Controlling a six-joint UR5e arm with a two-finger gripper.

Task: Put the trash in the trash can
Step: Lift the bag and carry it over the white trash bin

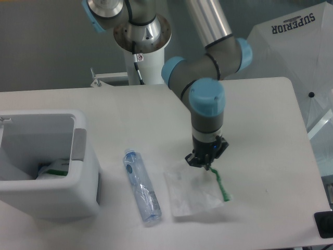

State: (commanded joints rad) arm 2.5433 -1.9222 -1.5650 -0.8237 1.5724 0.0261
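Note:
A flat crinkled white wrapper [193,191] with a green edge strip hangs from my gripper [205,161], lifted off the table and casting a shadow below it. The gripper is shut on the wrapper's upper right corner, at the top of the green strip. To its left a slim clear bluish bottle [141,186] lies on the table, cap end toward my base. The trash can [78,177], a boxy white bin with a grey side panel, stands at the left edge. Something white and green lies inside it.
The arm's base column [145,57] stands at the back of the table. A white umbrella-like cover [296,41] marked SUPERIOR sits off the right side. A small dark object [323,225] is at the table's front right corner.

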